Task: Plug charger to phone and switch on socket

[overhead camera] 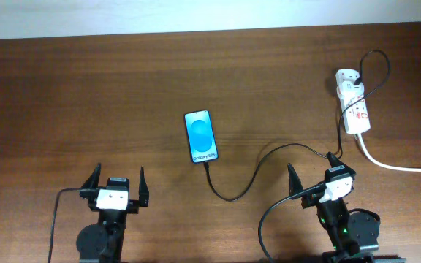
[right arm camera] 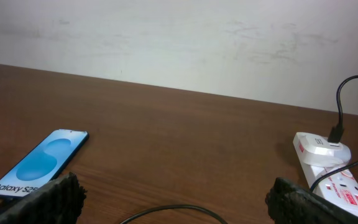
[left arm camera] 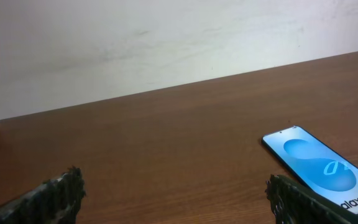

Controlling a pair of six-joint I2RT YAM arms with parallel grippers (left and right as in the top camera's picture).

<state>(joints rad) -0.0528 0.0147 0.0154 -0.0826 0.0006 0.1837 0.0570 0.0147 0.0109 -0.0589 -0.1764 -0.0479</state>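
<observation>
though the charger seems to meet the phone's lower edge at mid-bench and its far end sits in the socket at the far right, i cannot tell if the switch is on; that is likely what's left. the left end effector and right end effector hang open and empty near the front edge. the bench is dark wood, with a pale wall behind.

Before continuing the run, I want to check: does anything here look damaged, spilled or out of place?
Nothing stands out. The phone lies flat, screen lit, slightly askew. The charger cable curves loosely from its lower edge to the socket, passing close by the right claw. No damage or spill shows.
</observation>
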